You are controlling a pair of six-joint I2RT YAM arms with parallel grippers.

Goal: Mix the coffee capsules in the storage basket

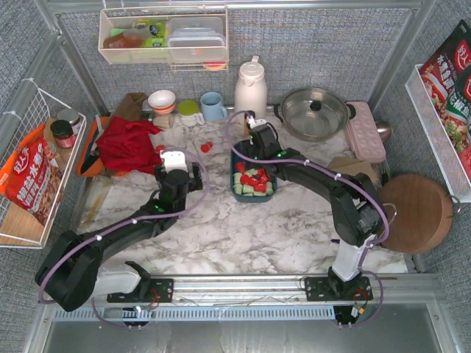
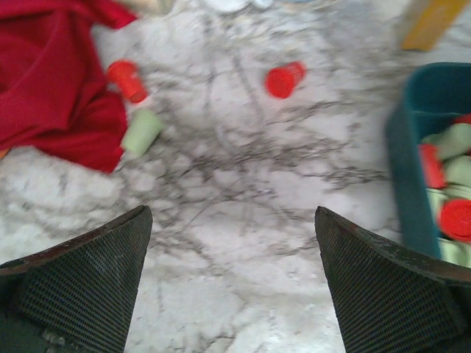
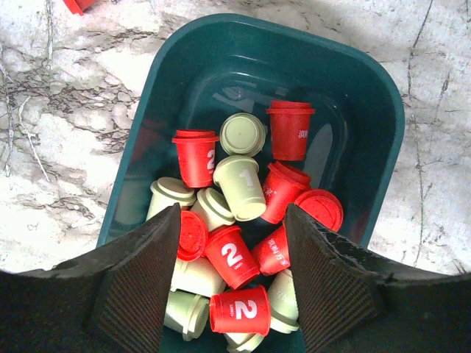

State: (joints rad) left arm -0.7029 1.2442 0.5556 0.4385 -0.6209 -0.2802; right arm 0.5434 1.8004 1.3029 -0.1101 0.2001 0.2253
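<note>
The dark teal storage basket (image 1: 237,193) stands mid-table and shows in the right wrist view (image 3: 368,110). It holds several red and mint green coffee capsules (image 3: 239,187) jumbled together. My right gripper (image 3: 232,217) is open, its fingers (image 3: 140,279) down over the far end of the pile (image 1: 254,179). My left gripper (image 2: 229,220) is open and empty over bare marble, left of the basket (image 2: 408,169). Loose on the table lie a red capsule (image 2: 283,79), another red one (image 2: 126,79) and a green one (image 2: 141,131) by the red cloth (image 2: 51,81).
The red cloth (image 1: 125,143) lies at the back left. A light-blue mug (image 1: 213,107), white thermos (image 1: 250,88), steel pot (image 1: 315,114) and pink tray (image 1: 364,131) line the back. A round wooden board (image 1: 416,213) is at the right, a wire rack (image 1: 37,169) at the left.
</note>
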